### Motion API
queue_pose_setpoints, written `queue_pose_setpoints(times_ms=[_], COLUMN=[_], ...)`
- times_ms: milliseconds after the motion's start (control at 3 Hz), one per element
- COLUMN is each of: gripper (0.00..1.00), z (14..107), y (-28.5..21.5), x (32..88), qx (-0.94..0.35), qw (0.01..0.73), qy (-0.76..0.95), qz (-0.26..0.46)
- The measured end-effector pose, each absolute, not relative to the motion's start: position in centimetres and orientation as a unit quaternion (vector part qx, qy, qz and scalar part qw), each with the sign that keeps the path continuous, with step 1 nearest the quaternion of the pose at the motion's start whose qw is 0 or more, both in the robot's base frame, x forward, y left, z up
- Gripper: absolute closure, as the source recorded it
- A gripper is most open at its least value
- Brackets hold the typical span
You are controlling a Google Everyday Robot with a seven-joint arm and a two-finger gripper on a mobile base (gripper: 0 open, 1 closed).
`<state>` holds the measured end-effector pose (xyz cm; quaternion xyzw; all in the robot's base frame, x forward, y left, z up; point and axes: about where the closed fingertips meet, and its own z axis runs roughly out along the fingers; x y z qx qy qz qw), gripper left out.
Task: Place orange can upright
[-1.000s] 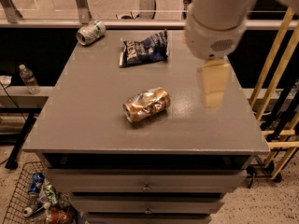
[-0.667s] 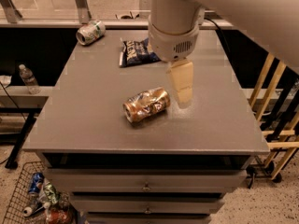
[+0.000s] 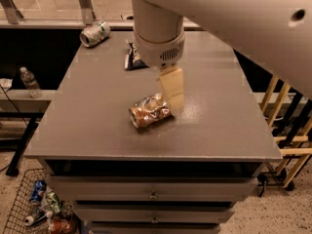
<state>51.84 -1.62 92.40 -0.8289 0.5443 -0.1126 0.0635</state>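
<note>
Shows gripper [image 3: 171, 89] swung in from the right — now just over the right end of orange can [image 3: 148, 112], on its side on the desk [image 3: 87, 121]. Leaves grip state impossible to tell. Suggests approach to grasp.

The robot's pale cream gripper [image 3: 172, 90] has moved from near the right edge of the grey table [image 3: 87, 111] towards its middle. It now sits at the right end of the dented, shiny orange-copper aluminium can [image 3: 148, 112]. The white arm [image 3: 158, 30] now hides most of the dark foil snack bag [image 3: 130, 58] near the far edge.
</note>
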Motion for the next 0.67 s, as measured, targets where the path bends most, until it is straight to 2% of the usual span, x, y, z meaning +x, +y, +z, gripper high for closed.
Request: queue_pose_setpoints(times_ms=[667], gripper=[0.0], z=[88.7], y=[2.5], x=[52.6], qx=[-0.851], qw=[0.035], qy=[0.514], qz=[-0.103])
